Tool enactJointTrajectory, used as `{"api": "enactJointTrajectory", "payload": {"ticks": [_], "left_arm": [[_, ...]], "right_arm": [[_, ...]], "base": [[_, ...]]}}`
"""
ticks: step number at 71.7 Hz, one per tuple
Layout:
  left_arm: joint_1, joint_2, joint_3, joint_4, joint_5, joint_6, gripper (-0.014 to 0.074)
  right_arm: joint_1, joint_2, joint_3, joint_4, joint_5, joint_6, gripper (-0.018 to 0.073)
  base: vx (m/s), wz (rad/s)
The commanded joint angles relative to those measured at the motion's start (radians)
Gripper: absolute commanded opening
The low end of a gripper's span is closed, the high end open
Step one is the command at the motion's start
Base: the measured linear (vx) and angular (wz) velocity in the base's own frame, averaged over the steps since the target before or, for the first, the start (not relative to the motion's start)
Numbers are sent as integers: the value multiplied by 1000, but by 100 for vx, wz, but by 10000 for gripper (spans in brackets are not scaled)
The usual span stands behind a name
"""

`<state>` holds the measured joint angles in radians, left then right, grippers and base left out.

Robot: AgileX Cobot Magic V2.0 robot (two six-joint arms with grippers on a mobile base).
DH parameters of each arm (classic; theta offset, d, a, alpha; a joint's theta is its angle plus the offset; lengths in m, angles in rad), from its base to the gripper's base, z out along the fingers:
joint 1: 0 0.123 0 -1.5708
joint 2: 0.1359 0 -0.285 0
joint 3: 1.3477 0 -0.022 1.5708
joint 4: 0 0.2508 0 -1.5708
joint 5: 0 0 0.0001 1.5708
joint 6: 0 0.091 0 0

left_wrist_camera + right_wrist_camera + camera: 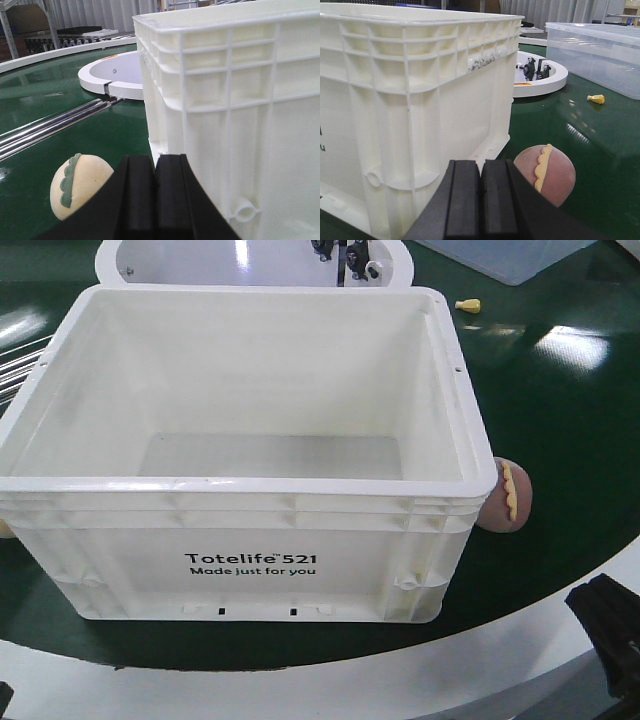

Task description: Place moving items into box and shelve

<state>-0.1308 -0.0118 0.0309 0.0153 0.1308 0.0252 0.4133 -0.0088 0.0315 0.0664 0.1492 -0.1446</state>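
**Front view.** Found the box upright on the green table, open side up, print toward the camera, nothing inside; judged ready to receive. Noted the pink ball on the table at the box's right front corner, outside it, touching or just beside the wall; cannot tell which. Judged neither item loaded yet.

**Left wrist view.** Found the left gripper with fingers pressed together, nothing between them, low beside the box's ribbed wall. Noted the yellow ball resting on the table just left of the fingers, near the box but apart from it. Judged opening necessary before any grasp.

**Right wrist view.** Found the right gripper likewise closed and empty, low by the box's opposite side. Noted the pink ball just ahead and right of the fingers, ridge upright. Judged one ball left to each arm, on its own side, for reach. Noted a clear bin well behind, uninvolved.
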Motion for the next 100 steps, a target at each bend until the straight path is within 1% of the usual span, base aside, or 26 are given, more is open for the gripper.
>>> {"api": "enactJointTrajectory", "payload": {"ticks": [1, 100], "left_arm": [[-5, -17, 16, -2, -93, -2, -26], [-5, -17, 16, -3, -93, -7, -26]], "right_arm": [[0, -7, 3, 0, -84, -8, -15], [0, -7, 3, 0, -84, -8, -15]], "base": [[0, 0], [0, 0]]}}
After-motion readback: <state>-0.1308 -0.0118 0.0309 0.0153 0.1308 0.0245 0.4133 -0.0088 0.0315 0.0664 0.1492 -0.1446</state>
